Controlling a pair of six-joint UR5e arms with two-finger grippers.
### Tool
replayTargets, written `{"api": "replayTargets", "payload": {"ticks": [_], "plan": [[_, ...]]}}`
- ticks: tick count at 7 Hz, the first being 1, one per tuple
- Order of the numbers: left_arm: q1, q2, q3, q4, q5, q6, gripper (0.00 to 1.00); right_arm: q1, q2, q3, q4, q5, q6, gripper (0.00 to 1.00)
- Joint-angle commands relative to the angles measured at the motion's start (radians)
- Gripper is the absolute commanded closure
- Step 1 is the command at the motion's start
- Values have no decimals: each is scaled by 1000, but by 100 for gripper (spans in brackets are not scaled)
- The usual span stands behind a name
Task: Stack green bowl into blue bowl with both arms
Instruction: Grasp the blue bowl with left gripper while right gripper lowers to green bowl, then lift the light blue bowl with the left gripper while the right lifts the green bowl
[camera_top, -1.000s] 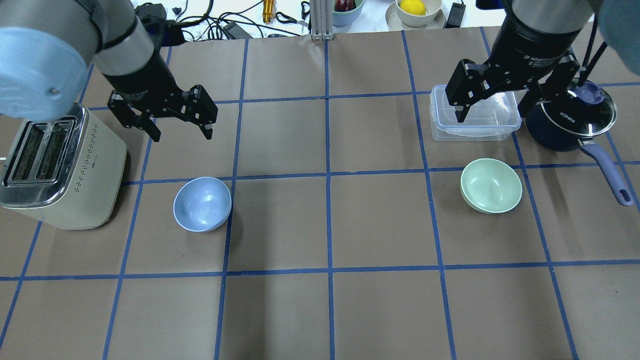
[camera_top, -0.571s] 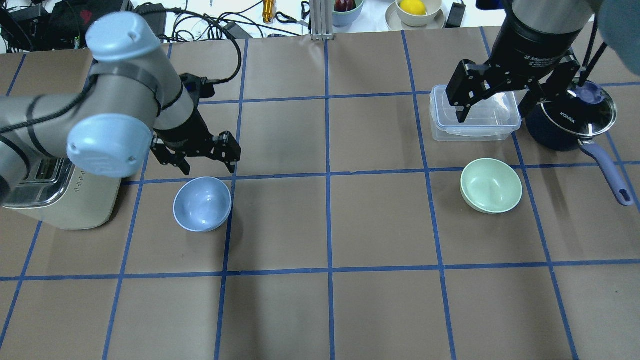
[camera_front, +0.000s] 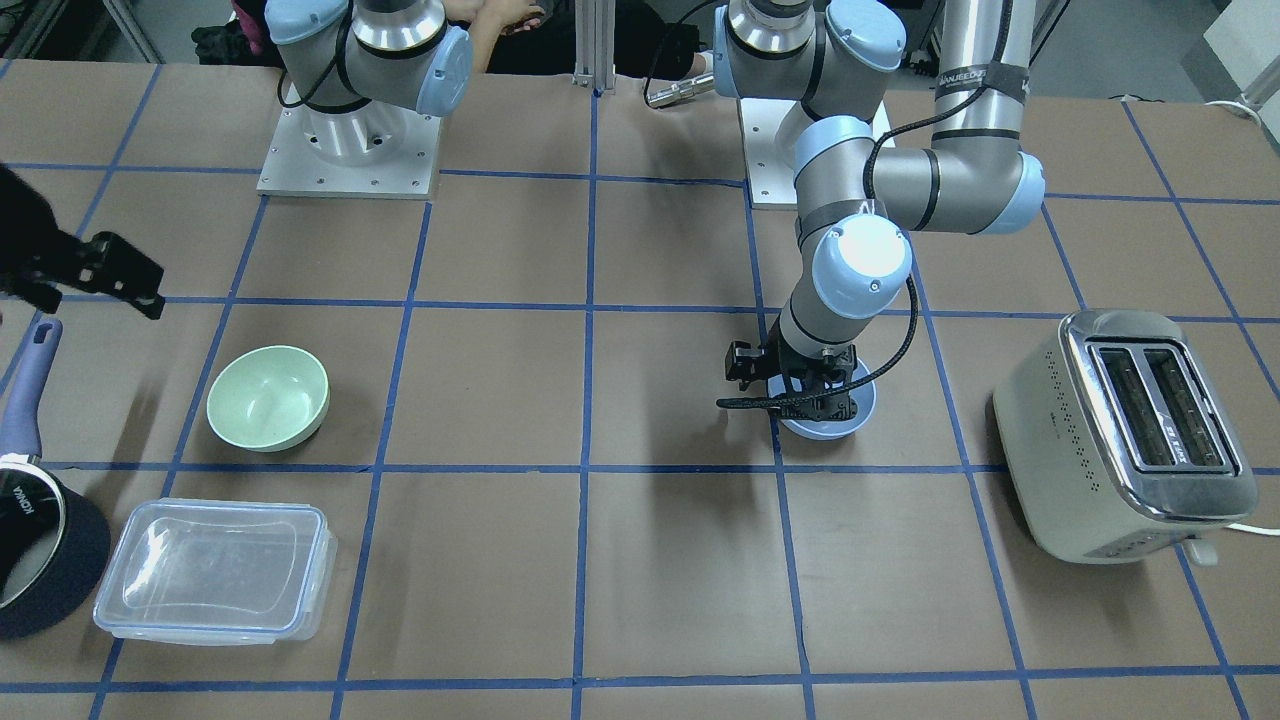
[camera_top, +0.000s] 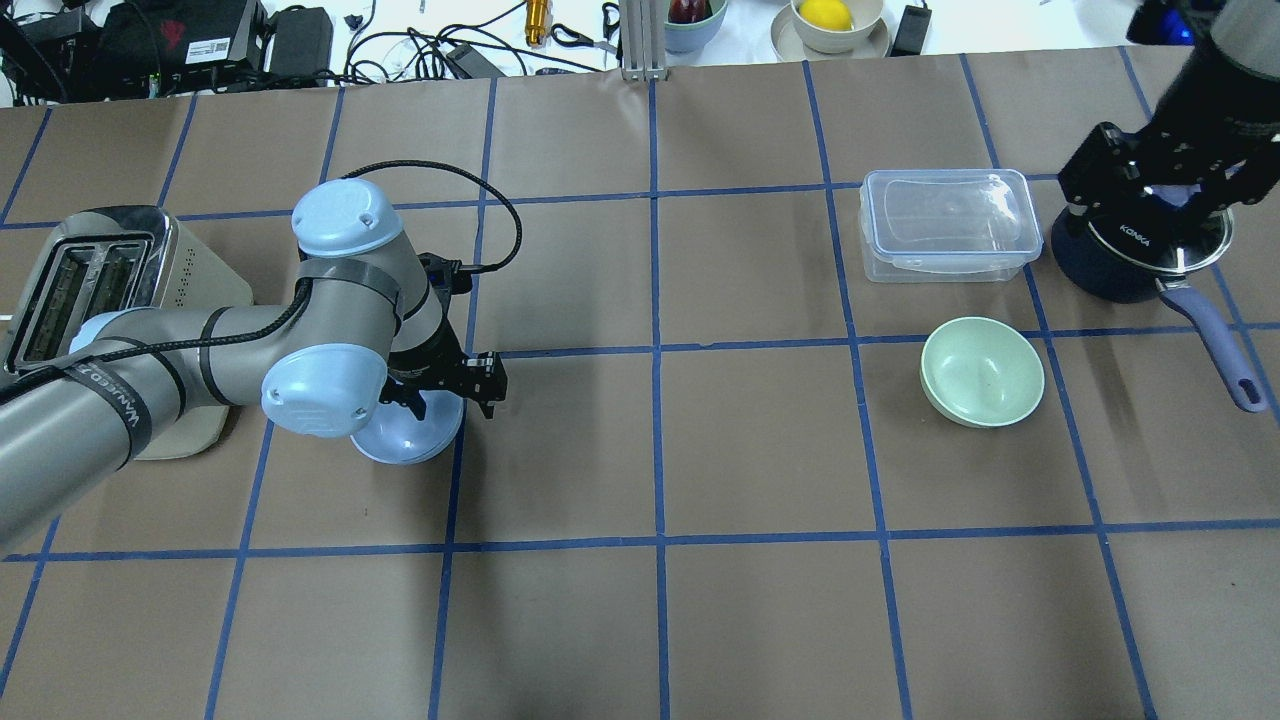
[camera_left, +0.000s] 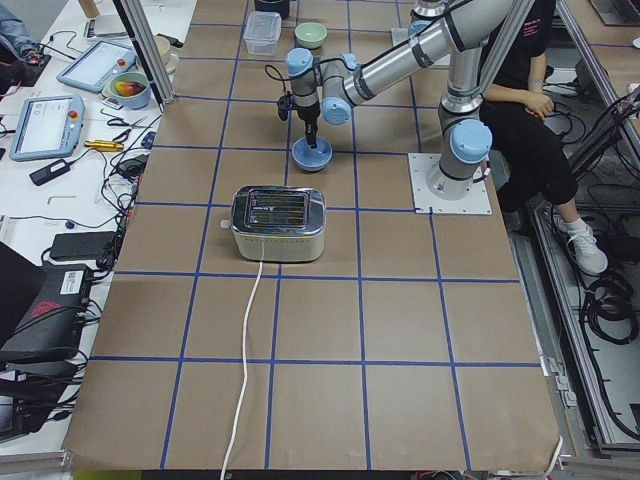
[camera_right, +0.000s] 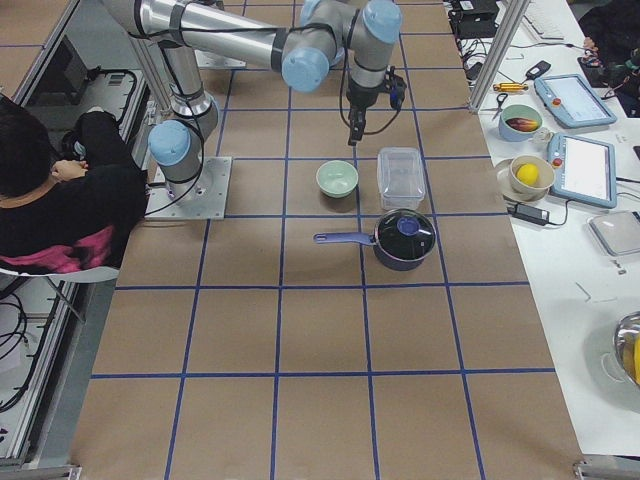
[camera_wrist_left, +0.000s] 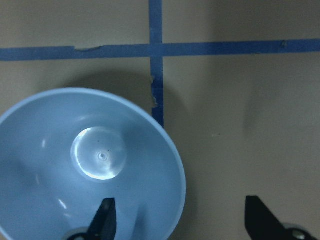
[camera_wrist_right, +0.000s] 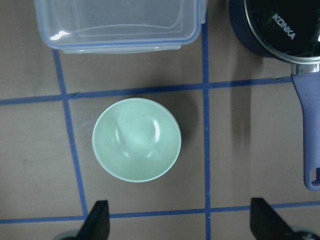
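The left hand (camera_wrist_left: 181, 219) is down at the blue bowl (camera_wrist_left: 90, 165), spread wide. Its 2 fingers straddle the bowl's rim, with 1 finger (camera_wrist_left: 105, 220) over the inside of the bowl and the other outside over the bench (camera_top: 760, 450). Whether either finger touches the bowl cannot be told. The bowl stands upright on the robot's left side of the bench, near the toaster (camera_top: 90, 270). In the wrist view its rim lies against a line of blue tape (camera_wrist_left: 156, 75). From overhead the left arm's wrist covers much of the bowl, and only the near part of the rim shows.

The right hand (camera_top: 1145, 195) hangs high above the bench, also spread wide and holding nothing. Its wrist camera looks straight down on the green bowl (camera_wrist_right: 136, 139), which lies ahead of the fingertips and not between them. This bowl sits upright on the robot's right side, well apart from the blue bowl. It is near a clear lidded box (camera_top: 947, 222) and a dark saucepan (camera_top: 1120, 270) with a glass lid, touching neither.
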Motion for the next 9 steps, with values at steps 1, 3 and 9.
{"api": "replayTargets", "payload": {"ticks": [1,3,9], "plan": [[-6,-19,5,17,12,-26,97,-51,76,147,-176,11,-25,0],[-36,-6,34,22,13,-64,100,-48,93,320,-411,11,-48,0],[-467,-139,309,-12,-2,-651,100,-50,150,426,-577,55,-88,100]]}}
